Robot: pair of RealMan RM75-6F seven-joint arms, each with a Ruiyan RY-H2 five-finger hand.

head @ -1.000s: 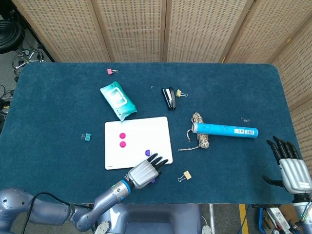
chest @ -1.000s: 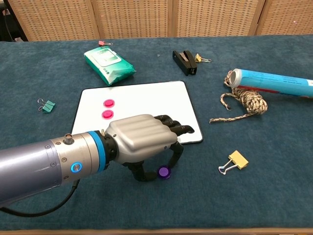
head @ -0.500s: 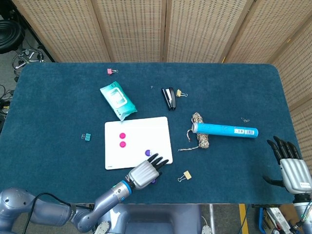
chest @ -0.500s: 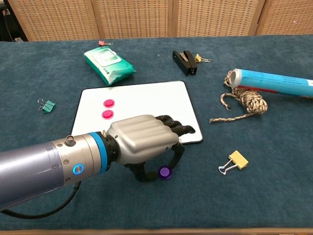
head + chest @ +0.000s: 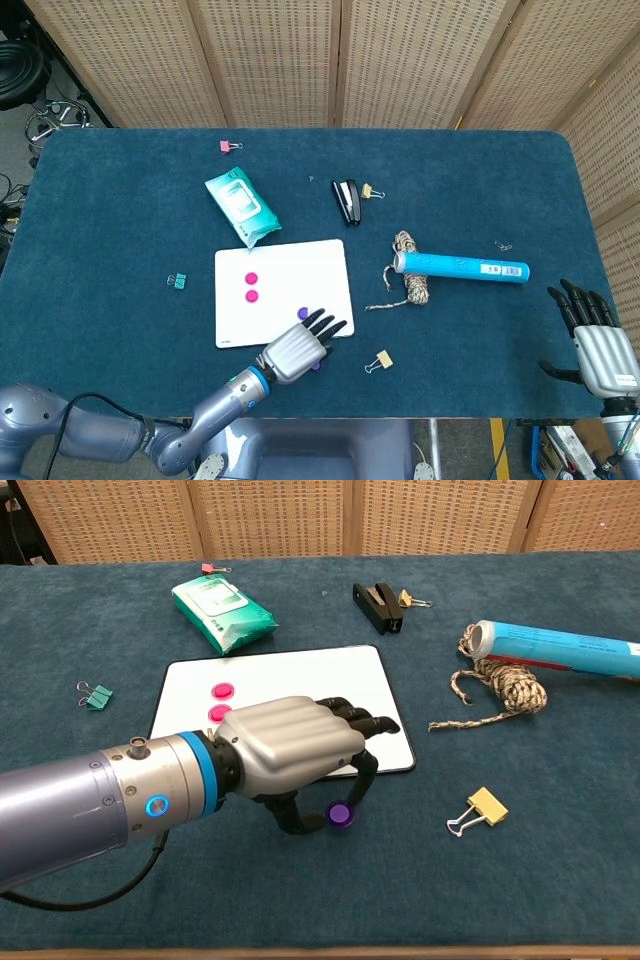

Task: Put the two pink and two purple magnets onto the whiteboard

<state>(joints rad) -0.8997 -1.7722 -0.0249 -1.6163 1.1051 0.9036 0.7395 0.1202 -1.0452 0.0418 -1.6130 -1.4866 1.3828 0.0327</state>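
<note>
From the head view, my left hand (image 5: 297, 347) has crept up and a little toward the whiteboard (image 5: 283, 290) over the last second. Two pink magnets (image 5: 251, 286) sit on the board's left half, and one purple magnet (image 5: 302, 313) shows just off my fingertips, near the board's lower right. My right hand (image 5: 598, 345) hangs spread and empty off the worktop's (image 5: 120, 220) right edge.

From the chest view, the left hand (image 5: 290, 750) has the last purple magnet (image 5: 341, 814) between thumb and a finger, the rest extended over the board's near edge. The magnet has shifted slightly boardward but is not yet over the whiteboard (image 5: 300, 675); whether it has left the cloth, I can't tell.
</note>
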